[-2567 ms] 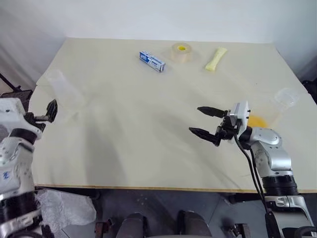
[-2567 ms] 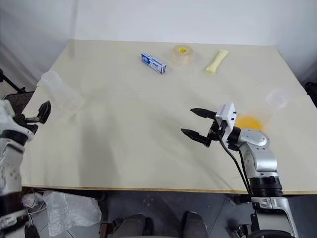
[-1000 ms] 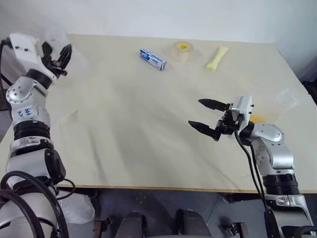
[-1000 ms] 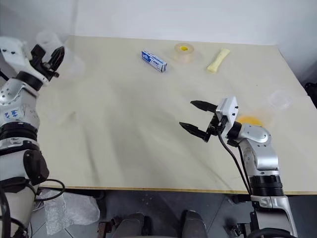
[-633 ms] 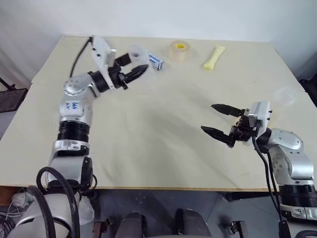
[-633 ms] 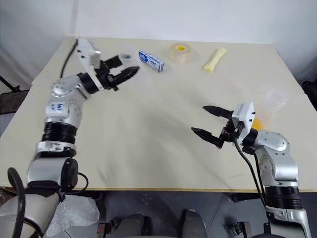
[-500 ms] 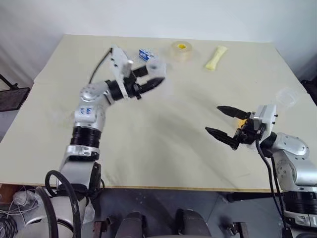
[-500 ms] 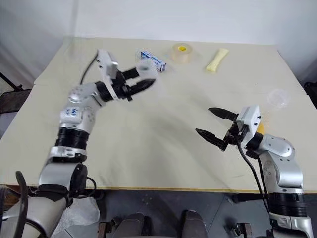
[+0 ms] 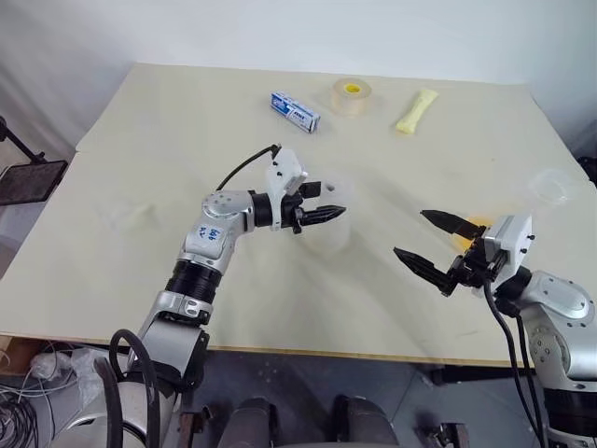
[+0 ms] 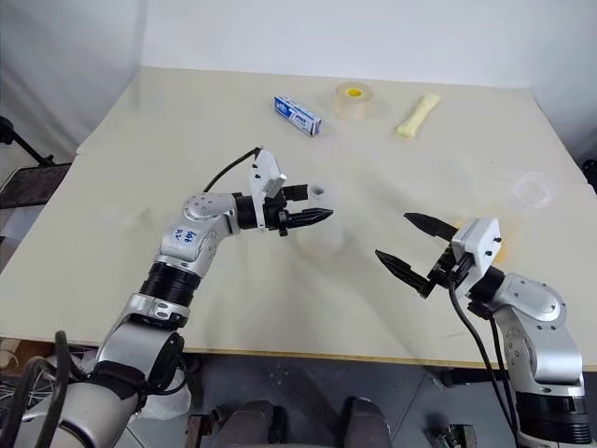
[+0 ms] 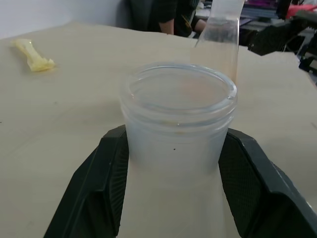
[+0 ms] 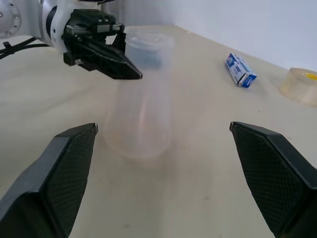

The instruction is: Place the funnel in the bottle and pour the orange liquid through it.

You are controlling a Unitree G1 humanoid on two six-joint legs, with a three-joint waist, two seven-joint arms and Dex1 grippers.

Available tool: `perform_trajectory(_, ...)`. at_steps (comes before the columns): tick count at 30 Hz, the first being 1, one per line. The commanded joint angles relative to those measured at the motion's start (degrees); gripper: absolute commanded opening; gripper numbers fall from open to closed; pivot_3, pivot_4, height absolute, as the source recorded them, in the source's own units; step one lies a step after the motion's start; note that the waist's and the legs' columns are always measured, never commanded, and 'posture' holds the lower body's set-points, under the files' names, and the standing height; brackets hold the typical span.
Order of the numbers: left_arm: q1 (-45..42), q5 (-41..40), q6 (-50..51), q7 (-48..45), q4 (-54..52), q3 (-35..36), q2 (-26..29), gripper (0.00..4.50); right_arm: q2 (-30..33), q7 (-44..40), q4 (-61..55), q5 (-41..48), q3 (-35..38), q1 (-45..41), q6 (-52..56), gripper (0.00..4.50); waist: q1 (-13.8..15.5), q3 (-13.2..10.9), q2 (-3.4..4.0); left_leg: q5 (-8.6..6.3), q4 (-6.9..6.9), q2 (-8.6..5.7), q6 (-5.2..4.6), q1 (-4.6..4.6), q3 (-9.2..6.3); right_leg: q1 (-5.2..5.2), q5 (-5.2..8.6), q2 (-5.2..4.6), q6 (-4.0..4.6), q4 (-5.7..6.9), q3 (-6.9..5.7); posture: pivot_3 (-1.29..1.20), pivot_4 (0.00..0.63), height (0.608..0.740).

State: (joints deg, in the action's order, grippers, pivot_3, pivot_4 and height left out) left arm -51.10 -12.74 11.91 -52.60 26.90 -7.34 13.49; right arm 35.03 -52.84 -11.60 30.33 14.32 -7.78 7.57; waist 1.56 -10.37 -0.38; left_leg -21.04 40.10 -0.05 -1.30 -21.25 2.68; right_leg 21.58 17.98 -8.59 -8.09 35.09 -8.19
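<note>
Gripping the clear bottle (image 10: pixel 317 224) just below its rim, the left tool (image 10: pixel 300 207) holds it upright mid-counter (image 10: pixel 187 140); the right tool (image 10: pixel 418 252) waits nearby, fingers spread wide, empty, white wall behind.

**Where the cameras look**

Two head cameras sit side by side, high up, looking forward and down on the whole desk (image 9: pixel 187 121). Both see the same things, only a little shifted. The left wrist camera is very close to the bottle (image 11: pixel 178 124), looking along its gripper (image 11: pixel 176 193) across the desk. The right wrist camera looks out between its fingers (image 12: pixel 64 163) from farther back and sees that same bottle.
</note>
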Motion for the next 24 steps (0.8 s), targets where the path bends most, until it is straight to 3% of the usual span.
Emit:
perform_trajectory(1, 0.7, 0.9, 0.3, 0.5, -2.9, -1.1, -0.8, 3.05, -0.1, 0.9, -2.3, 0.5, 1.6, 0.4, -1.3, 4.50, 0.0, 0.0, 0.00, 0.00, 0.00, 0.00, 0.00, 0.00, 0.00, -0.01, 0.00, 0.00, 0.00, 0.00, 0.00, 0.00, 0.150, 0.740)
perform_trajectory(6, 1.6, 0.0, 3.2, 1.1, -5.5, -0.6, -0.9, 4.45, 0.0, 1.2, -2.2, 0.5, 1.3, 0.3, -1.5, 4.50, 0.0, 0.0, 0.01, 0.00, 0.00, 0.00, -0.01, 0.01, 0.00, -0.02, 0.00, 0.00, 0.00, -0.01, 0.00, 0.00, 0.150, 0.740)
perform_trajectory(20, 6.5, -6.1, 17.2, 1.6, -18.5, 5.2, 6.4, 4.45, 1.0, 0.2, -1.7, 0.8, 1.3, 0.0, -1.1, 4.50, -0.1, 0.0, 0.02, 0.00, 0.00, 0.01, -0.01, 0.03, -0.20, -0.02, 0.00, 0.00, 0.00, 0.01, 0.04, 0.00, 0.150, 0.740)
perform_trajectory(24, 10.3, -10.1, 22.9, 1.4, -25.6, 10.6, 12.4, 4.45, 2.1, -1.4, -1.2, 1.2, 1.4, -0.2, -0.3, 4.50, -0.3, 0.0, 0.03, 0.00, -0.01, 0.03, 0.00, 0.04, -0.21, -0.02, 0.00, 0.01, 0.00, 0.01, 0.06, 0.00, 0.150, 0.740)
